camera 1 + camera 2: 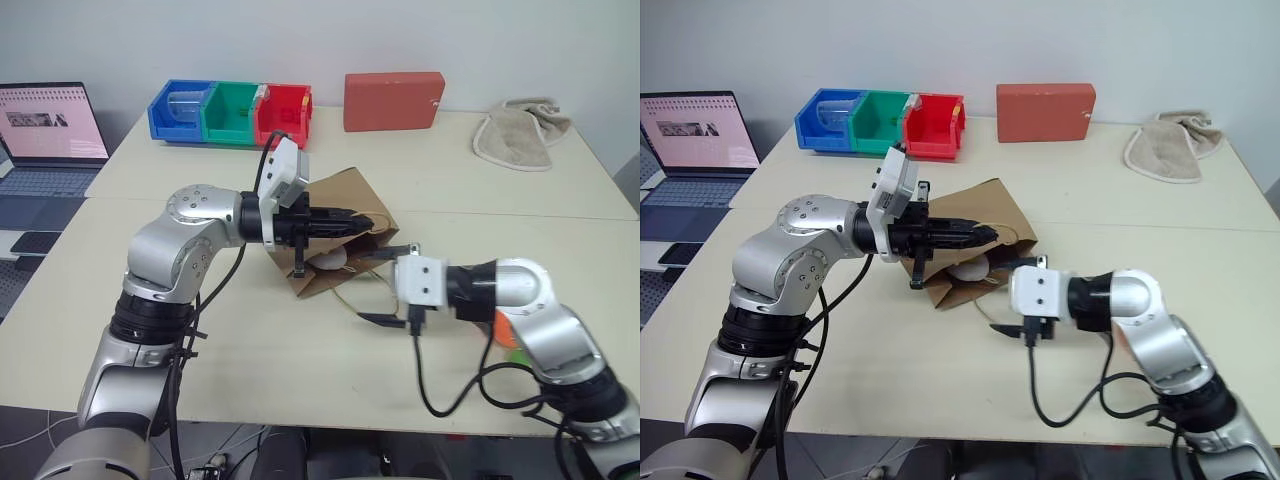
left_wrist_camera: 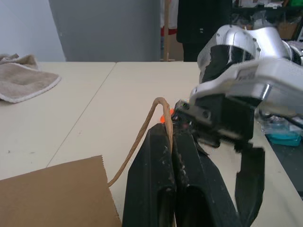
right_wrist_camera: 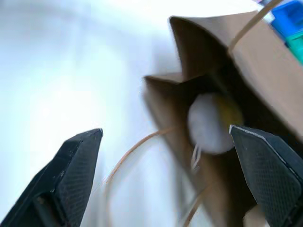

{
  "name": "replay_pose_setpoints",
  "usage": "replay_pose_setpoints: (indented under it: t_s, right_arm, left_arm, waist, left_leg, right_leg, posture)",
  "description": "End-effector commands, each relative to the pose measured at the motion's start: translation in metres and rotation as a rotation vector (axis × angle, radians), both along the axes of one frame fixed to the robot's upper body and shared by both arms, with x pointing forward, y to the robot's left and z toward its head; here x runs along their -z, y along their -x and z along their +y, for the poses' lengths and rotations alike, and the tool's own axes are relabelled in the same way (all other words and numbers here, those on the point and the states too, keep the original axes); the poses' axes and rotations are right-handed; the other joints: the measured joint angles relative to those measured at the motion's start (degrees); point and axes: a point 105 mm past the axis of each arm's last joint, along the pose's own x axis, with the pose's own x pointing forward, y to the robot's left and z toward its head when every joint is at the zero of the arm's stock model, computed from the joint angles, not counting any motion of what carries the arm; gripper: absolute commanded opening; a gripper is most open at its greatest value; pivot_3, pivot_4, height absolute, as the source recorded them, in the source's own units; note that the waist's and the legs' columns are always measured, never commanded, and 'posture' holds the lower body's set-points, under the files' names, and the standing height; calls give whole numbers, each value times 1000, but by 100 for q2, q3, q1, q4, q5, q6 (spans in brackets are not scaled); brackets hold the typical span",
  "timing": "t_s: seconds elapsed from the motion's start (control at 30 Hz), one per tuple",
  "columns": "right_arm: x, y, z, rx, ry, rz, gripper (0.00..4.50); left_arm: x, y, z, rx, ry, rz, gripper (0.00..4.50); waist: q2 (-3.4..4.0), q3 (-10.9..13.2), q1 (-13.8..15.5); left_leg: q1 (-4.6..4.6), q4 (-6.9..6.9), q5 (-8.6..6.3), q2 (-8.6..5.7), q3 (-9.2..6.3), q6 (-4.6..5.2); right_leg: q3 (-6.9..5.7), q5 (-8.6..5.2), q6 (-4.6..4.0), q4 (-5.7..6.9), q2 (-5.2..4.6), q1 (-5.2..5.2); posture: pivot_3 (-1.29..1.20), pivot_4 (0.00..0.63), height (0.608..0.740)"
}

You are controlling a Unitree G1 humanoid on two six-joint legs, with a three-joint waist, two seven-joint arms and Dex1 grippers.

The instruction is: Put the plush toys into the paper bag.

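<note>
Left gripper (image 1: 368, 221): fingers (image 2: 161, 179) pressed together, pinching a tan cord handle (image 2: 158, 105) of the bag (image 1: 345, 195); the cord loops out over the fingertips. The gripper points level across the worktop (image 1: 300, 370), holding the bag's upper edge up so the mouth faces the right gripper.

Right gripper (image 1: 385, 285): fingers (image 3: 75, 165) spread wide, holding nothing. It sits just in front of the bag mouth, apart from the paper. The bag's second handle (image 3: 128, 156) trails loose on the worktop between the fingers and the bag.

Egg toy (image 1: 328, 262): white with a yellow face, lying inside the bag just past the mouth, straight ahead of the right fingers and below the left ones.

Carrot toy (image 1: 503, 328): a patch of orange and green showing behind the right forearm, on the worktop, outside the bag and well behind the right fingers.

Beyond the bag, well apart from both grippers: red box (image 1: 394, 100), blue, green and red bins (image 1: 232, 113), towel (image 1: 520, 135). Laptop (image 1: 45, 140) off the worktop's left end.
</note>
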Motion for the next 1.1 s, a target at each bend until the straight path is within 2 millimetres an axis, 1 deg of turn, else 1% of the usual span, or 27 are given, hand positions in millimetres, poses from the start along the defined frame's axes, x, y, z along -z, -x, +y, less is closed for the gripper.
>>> replay_pose_setpoints:
  t_s: [0.03,0.1,0.2,0.27,0.3,0.33,0.37,0.43,0.5,0.6,0.67,0.8,0.87,0.93,1.0,1.1]
  right_arm:
    - [-24,11,-34,58,-5,41,4490]
    - [-27,12,-62,167,-6,113,4490]
    - [-28,7,-114,416,-11,162,4490]
    - [-27,5,-137,532,-22,174,4490]
    - [-23,5,-148,580,-6,177,4490]
    - [-20,6,-155,607,5,180,4490]
    - [-12,10,-163,633,12,210,4490]
    - [-1,17,-171,652,40,245,4490]
    - [9,21,-184,705,48,277,4490]
    - [20,25,-194,733,74,309,4490]
    - [33,29,-199,756,89,347,4490]
    - [46,27,-200,797,52,395,4490]
    - [50,24,-192,784,-5,414,4490]
    - [55,21,-186,777,-32,434,4133]
    - [59,19,-184,775,-34,440,3616]
    - [63,16,-181,773,-43,445,2426]
  left_arm:
    - [-7,2,0,4,22,-37,0]
    - [-5,4,-1,6,24,-38,0]
    - [-2,7,-4,14,31,-36,0]
    - [-1,9,-5,18,32,-36,0]
    - [0,9,-6,21,32,-35,0]
    - [0,11,-6,24,33,-35,0]
    - [0,11,-6,27,31,-34,0]
    - [1,12,-7,29,31,-35,0]
    - [1,13,-7,30,32,-34,0]
    - [2,15,-8,29,31,-34,0]
    - [2,15,-7,28,30,-34,0]
    - [1,15,-6,23,29,-35,0]
    - [1,14,-6,20,29,-36,0]
    - [1,13,-6,17,26,-37,0]
    - [1,13,-5,17,25,-37,0]
    - [1,13,-4,14,22,-37,0]
  waist:
    - [0,0,5]
    - [0,0,9]
    - [0,0,22]
    - [0,0,27]
    - [0,0,21]
    - [0,0,18]
    - [0,0,12]
    - [0,0,12]
    - [0,-1,4]
    - [0,-1,-3]
    - [0,0,-1]
    - [0,0,-4]
    - [0,0,-4]
    - [0,0,-7]
    - [1,0,2]
    - [0,0,4]
  left_leg:
    - [-1,1,0,0,0,0]
    - [-1,2,0,0,0,0]
    - [-3,2,-1,0,0,1]
    - [-2,3,-1,0,3,1]
    - [-2,4,-1,-1,4,1]
    - [-1,6,-1,0,6,1]
    - [0,7,-1,0,8,1]
    - [1,7,-1,1,9,1]
    - [1,7,-1,1,10,1]
    - [1,13,-1,0,18,1]
    - [1,21,-1,0,16,1]
    - [-5,35,-1,-1,17,1]
    - [-7,41,-1,-1,16,1]
    - [-6,49,-1,0,17,1]
    - [-8,52,-1,-3,16,1]
    - [-10,56,-1,-5,15,1]
  right_leg:
    - [0,0,0,0,0,0]
    - [0,0,0,-3,0,2]
    - [-1,0,0,-4,0,3]
    - [0,0,0,-4,0,4]
    - [2,0,0,-3,0,4]
    - [3,1,0,-3,0,4]
    - [4,1,0,-3,0,5]
    - [4,1,0,-2,0,5]
    - [5,1,1,-2,0,5]
    - [13,3,5,-2,0,6]
    - [13,4,6,-2,0,9]
    - [15,3,6,-3,0,10]
    - [17,2,3,-3,0,12]
    - [17,1,2,-4,0,15]
    - [21,-1,-2,-3,0,16]
    - [23,-1,-2,-5,0,17]
  posture:
    - [0,150,740]
    - [0,150,740]
    - [0,150,740]
    - [0,150,740]
    - [0,150,740]
    - [0,150,740]
    - [0,150,740]
    - [0,150,740]
    - [0,150,740]
    - [0,150,740]
    - [0,150,740]
    - [0,150,740]
    - [0,150,740]
    - [0,150,740]
    - [0,150,740]
    - [0,150,740]
